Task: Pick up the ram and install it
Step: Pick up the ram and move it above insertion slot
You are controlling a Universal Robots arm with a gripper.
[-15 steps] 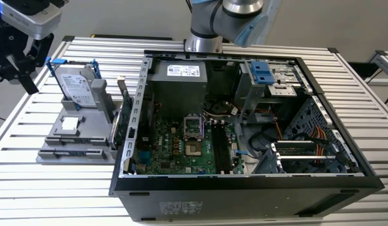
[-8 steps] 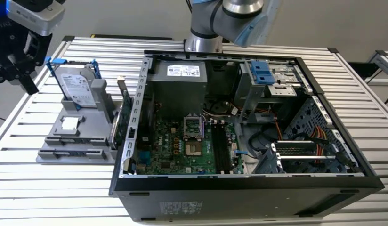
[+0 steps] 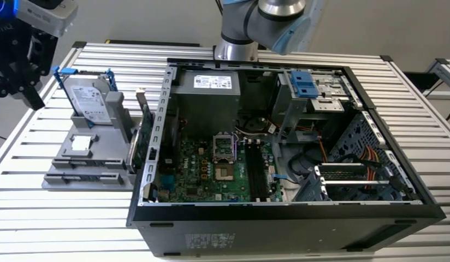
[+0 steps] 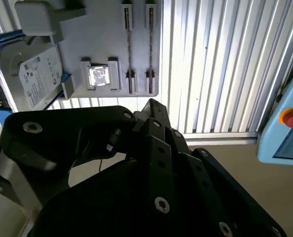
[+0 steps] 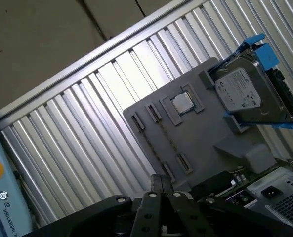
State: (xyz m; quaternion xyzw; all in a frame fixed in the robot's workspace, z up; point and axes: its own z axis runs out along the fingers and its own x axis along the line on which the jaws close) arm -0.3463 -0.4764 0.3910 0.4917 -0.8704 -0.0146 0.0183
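My gripper (image 3: pixel 33 100) hangs at the exterior view's far left, above the table's edge and up-left of the grey parts holder (image 3: pixel 72 164). Its black fingers meet at the tip in both wrist views, shut with nothing between them (image 4: pixel 153 104) (image 5: pixel 161 178). The holder's two long narrow slots (image 4: pixel 139 49) each hold a ram stick. The open computer case (image 3: pixel 283 210) lies on the table, its motherboard facing up with dark memory slots (image 3: pixel 255 169) near the middle.
A silver hard drive (image 3: pixel 90 98) in a blue bracket stands upright on the holder, and a small square chip (image 4: pixel 99 75) lies in a pocket. A green card (image 3: pixel 146 128) stands between holder and case. A blue pendant with a red button (image 4: pixel 290 118) sits off the table.
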